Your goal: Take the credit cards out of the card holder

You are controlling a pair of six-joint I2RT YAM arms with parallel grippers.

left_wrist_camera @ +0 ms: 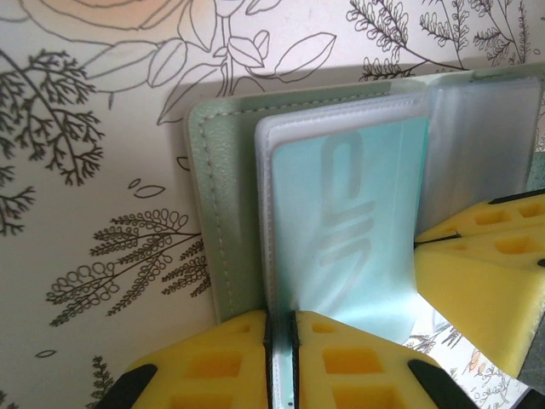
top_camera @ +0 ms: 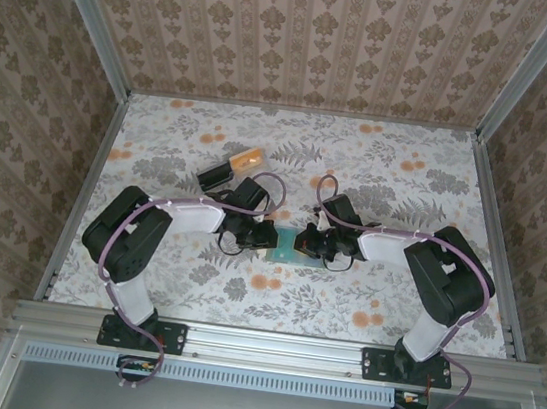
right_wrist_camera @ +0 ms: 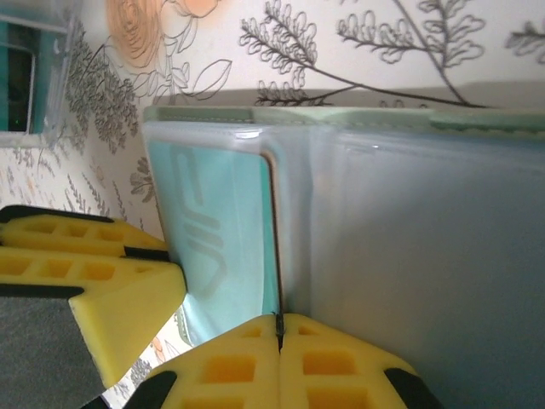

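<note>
The card holder (top_camera: pixel 289 243) lies open at mid-table between both grippers. In the left wrist view its grey-green cover (left_wrist_camera: pixel 213 213) sits on the left, with clear sleeves over it. A pale teal credit card (left_wrist_camera: pixel 349 221) with a faint logo lies in the top sleeve. My left gripper (left_wrist_camera: pixel 281 358) is closing on the near edge of that sleeve. My right gripper (right_wrist_camera: pixel 279 341) is shut on the thin edge of the teal credit card (right_wrist_camera: pixel 213 247); I cannot tell whether sleeve film is pinched too. The right fingers (left_wrist_camera: pixel 485 256) show at that card's right side, the left fingers (right_wrist_camera: pixel 85 273) opposite.
A black-and-orange block (top_camera: pixel 230 169) lies behind the left arm. A clear plastic box with a teal item (right_wrist_camera: pixel 25 77) stands on the floral tablecloth beyond the holder. Patterned walls close in the table on three sides.
</note>
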